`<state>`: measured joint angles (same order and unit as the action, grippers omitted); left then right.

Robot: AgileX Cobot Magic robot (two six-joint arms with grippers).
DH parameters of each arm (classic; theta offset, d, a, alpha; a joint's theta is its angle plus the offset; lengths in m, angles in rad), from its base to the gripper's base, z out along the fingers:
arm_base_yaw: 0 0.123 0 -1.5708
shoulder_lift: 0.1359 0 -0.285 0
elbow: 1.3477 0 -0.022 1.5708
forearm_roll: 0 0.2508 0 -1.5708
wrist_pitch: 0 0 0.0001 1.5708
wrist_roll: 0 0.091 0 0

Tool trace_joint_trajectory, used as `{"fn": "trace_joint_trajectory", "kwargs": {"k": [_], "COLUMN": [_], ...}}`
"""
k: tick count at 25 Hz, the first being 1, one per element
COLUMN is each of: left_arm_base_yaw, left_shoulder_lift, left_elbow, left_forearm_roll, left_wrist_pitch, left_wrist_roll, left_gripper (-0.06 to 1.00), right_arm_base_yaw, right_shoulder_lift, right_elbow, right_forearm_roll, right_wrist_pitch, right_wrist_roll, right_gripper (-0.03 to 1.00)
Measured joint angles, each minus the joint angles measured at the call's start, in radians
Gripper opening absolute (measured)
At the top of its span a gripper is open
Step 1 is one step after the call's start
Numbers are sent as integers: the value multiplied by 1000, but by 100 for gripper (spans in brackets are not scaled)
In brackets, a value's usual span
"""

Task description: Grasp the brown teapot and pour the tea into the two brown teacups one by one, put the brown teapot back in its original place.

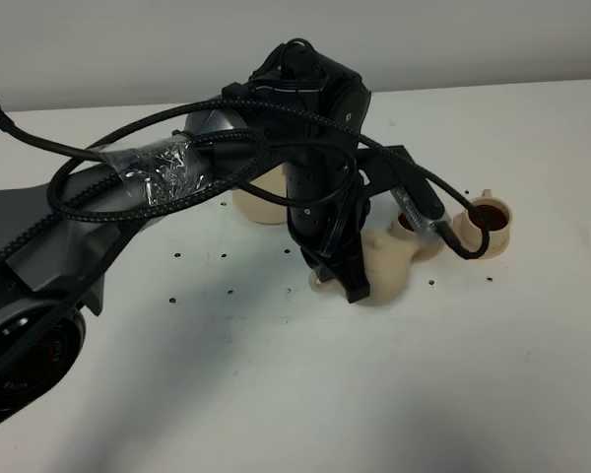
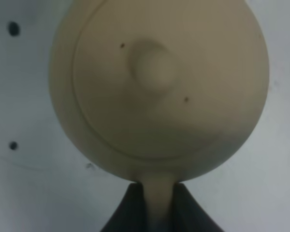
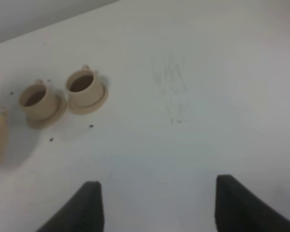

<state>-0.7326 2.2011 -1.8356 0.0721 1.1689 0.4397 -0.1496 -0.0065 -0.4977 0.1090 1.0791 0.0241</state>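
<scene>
The left arm (image 1: 315, 168) is glossy black, its wrist housing rounded and dotted with small screw holes. Thick braided black cables (image 1: 108, 172) loop along it, bound at one spot with crinkled clear tape (image 1: 163, 169). Behind the tape the links turn grey, and the base shows a dark ring with faint red markings. The right gripper (image 3: 154, 205) has two matte black, wedge-shaped fingers.

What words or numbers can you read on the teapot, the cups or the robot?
None can be read.
The brown teapot is plain, with only small dark specks on its lid.
The two brown teacups and their saucers carry no writing.
The left arm's base shows faint reddish marks, too blurred to read.
The table has only small dark holes.
</scene>
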Motion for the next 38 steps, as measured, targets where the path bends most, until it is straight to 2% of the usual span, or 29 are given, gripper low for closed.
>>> {"fn": "trace_joint_trajectory", "kwargs": {"k": [4, 11, 16, 20, 25, 31, 38], "left_arm_base_yaw": [0, 4, 66, 132, 189, 220, 261], "left_shoulder_lift": [0, -101, -164, -163, -152, -76, -12], "left_elbow": [68, 74, 74, 74, 74, 74, 74], "left_forearm_roll": [-10, 19, 40, 38, 37, 38, 48], "left_wrist_pitch": [-86, -135, -148, -182, -285, -367, -394], "left_wrist_roll": [0, -16, -64, -140, -274, -399, -498], "left_gripper": [11, 11, 11, 11, 11, 11, 11], "right_arm_base_yaw": [0, 0, 0, 0, 0, 0, 0], "right_shoulder_lift": [0, 0, 0, 0, 0, 0, 0], "right_elbow": [0, 0, 0, 0, 0, 0, 0], "right_forearm_roll": [0, 0, 0, 0, 0, 0, 0], "right_wrist_pitch": [0, 0, 0, 0, 0, 0, 0], "right_wrist_roll": [0, 0, 0, 0, 0, 0, 0], "right_gripper": [49, 49, 49, 49, 49, 49, 49]}}
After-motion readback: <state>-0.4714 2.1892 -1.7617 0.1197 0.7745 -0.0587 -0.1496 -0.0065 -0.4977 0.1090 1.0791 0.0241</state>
